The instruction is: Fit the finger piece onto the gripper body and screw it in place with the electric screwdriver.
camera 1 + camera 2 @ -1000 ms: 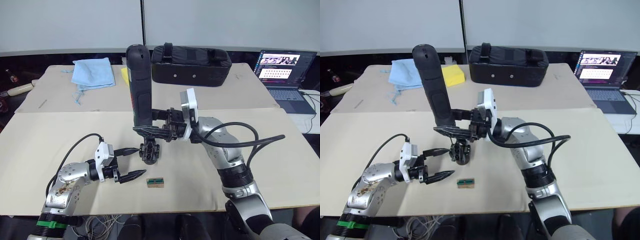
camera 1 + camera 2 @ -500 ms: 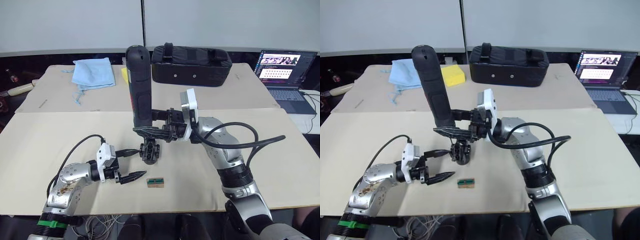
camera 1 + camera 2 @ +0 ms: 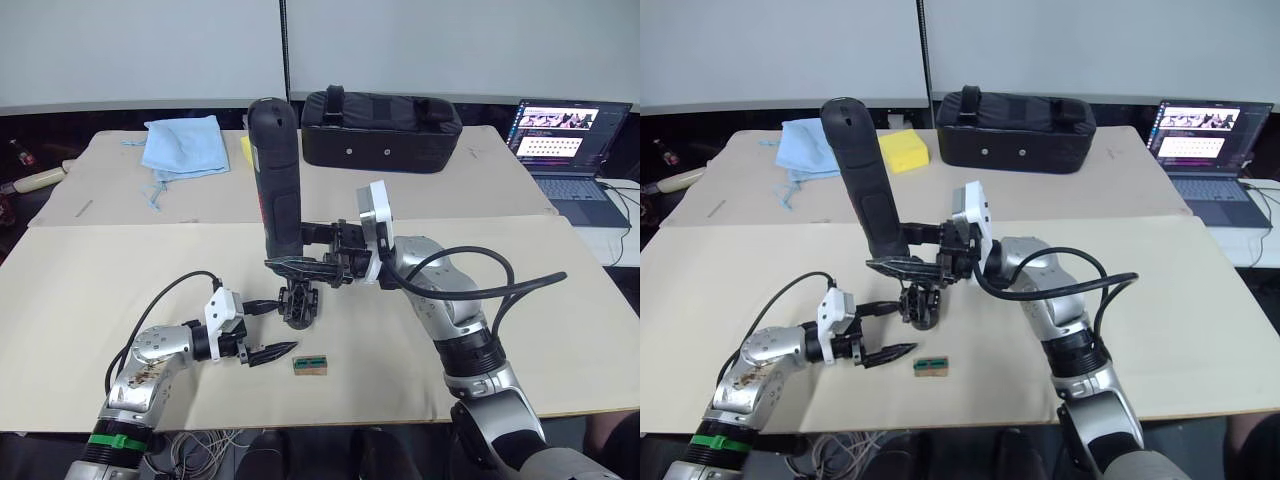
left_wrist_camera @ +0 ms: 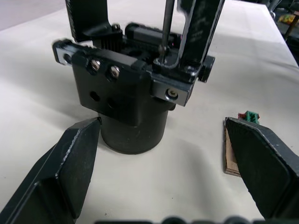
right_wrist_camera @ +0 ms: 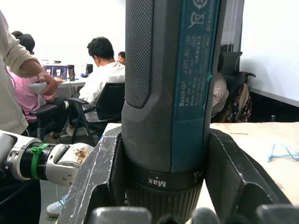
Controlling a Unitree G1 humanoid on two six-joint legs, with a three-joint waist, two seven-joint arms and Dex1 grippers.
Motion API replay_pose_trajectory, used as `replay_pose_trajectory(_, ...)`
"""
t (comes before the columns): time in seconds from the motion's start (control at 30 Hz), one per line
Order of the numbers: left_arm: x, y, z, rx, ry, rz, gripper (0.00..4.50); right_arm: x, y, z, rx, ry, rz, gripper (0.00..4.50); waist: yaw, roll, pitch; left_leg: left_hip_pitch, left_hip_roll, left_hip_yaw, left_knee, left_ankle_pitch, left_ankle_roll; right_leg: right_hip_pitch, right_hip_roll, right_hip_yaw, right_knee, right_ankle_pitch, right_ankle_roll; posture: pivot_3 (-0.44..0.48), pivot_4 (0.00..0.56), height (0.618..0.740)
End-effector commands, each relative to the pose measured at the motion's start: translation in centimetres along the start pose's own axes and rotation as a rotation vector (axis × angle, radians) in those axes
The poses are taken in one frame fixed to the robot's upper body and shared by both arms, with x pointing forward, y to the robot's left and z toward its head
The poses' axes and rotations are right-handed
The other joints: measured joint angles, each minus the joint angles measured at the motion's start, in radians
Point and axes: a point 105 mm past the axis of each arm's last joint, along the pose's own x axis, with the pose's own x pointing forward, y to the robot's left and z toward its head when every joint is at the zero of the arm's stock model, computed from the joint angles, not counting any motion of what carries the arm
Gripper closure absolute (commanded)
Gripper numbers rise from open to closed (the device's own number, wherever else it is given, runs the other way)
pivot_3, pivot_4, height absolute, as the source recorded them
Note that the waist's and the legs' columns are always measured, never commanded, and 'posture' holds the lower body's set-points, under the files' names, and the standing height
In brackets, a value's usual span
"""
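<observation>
The electric screwdriver [image 3: 275, 170] stands nearly upright with my right gripper [image 3: 296, 264] shut on its lower end. In the left wrist view its thin bit [image 4: 165, 28] reaches down to the top of the gripper body [image 4: 126, 98], a black blocky unit standing on the table [image 3: 90, 270]. My left gripper [image 3: 279, 326] is open just left of the body, one finger [image 4: 65, 163] on each side of it and not touching. Black uprights rise from the body's top beside the bit. I cannot tell the finger piece apart from them.
A tiny brown-and-green box [image 3: 311, 364] lies just in front of the body. At the back of the table are a black padded bag [image 3: 382, 116], a blue cloth [image 3: 180, 145] and a yellow sponge [image 3: 905, 150]. A laptop [image 3: 565, 135] sits at the far right. People sit in the background [image 5: 100, 74].
My left gripper has moved right, closer to the gripper body, still open. The screwdriver's top has tipped slightly left, with the bit staying over the body.
</observation>
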Motion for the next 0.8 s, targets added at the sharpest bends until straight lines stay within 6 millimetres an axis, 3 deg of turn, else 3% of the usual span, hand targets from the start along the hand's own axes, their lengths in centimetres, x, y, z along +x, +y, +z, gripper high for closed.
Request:
replay_pose_trajectory(0.03, 0.5, 0.5, 0.4, 0.017, 0.005, 0.012, 0.0, 0.4, 0.4, 1.5, -0.057, -0.044, 0.022, 2.57, 0.0, 0.0, 0.0, 0.0, 0.0, 0.0, 0.0, 0.0, 0.0, 0.0, 0.0, 0.0, 0.0, 0.0, 0.0, 0.0, 0.15, 0.74)
replay_pose_trajectory(0.8, 4.4, 2.2, 0.4, 0.013, 0.003, -0.031, 0.0, 0.5, 0.1, 1.6, -0.068, -0.039, 0.01, 2.57, 0.0, -0.001, 0.0, 0.0, -0.001, 0.0, 0.0, 0.0, 0.0, 0.0, 0.0, 0.0, 0.001, 0.001, -0.001, 0.0, 0.15, 0.74)
